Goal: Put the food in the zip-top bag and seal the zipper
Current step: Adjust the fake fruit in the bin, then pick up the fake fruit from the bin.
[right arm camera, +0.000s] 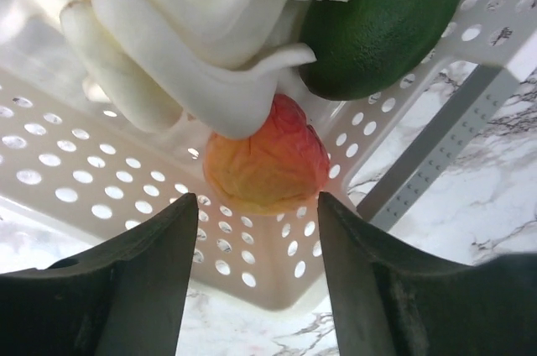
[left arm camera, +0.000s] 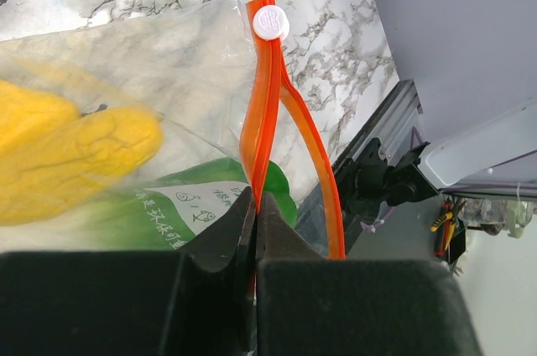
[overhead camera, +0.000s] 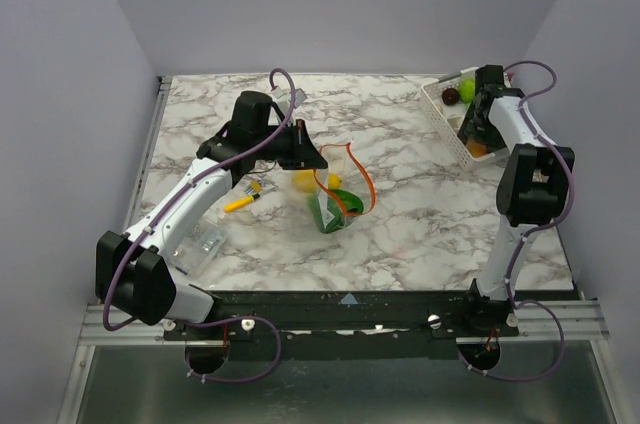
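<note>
The left end effector [left arm camera: 254, 209] is pressed together on the zipper [left arm camera: 262, 112], pinching one of the red-orange strip's two runs. Those runs meet at a white round tab [left arm camera: 270, 23] and part from there, so the mouth of the zip-top bag [overhead camera: 335, 194] stands agape. The bag sits upright near the middle of the desk [overhead camera: 420, 214], held up by its left rim. Inside it lie a yellow piece of food [left arm camera: 67, 154] and, lower down, a green piece [left arm camera: 210, 201] with a printed white patch. Left of the bag, a yellow-orange marker pen [overhead camera: 243, 202] lies on the marble, and a flat clear packet [overhead camera: 205, 239] lies nearer the arm's base.

The right end effector [right arm camera: 258, 205] has its fingers spread apart and points down into the white perforated basket [right arm camera: 84, 196] at the far right corner. An orange-red fruit [right arm camera: 267, 163] lies just beyond the tips, in line with the gap, and neither finger touches it. A white vegetable [right arm camera: 185, 45] overlaps its upper side, and a dark green fruit [right arm camera: 386, 12] rests beside that against the basket wall.
</note>
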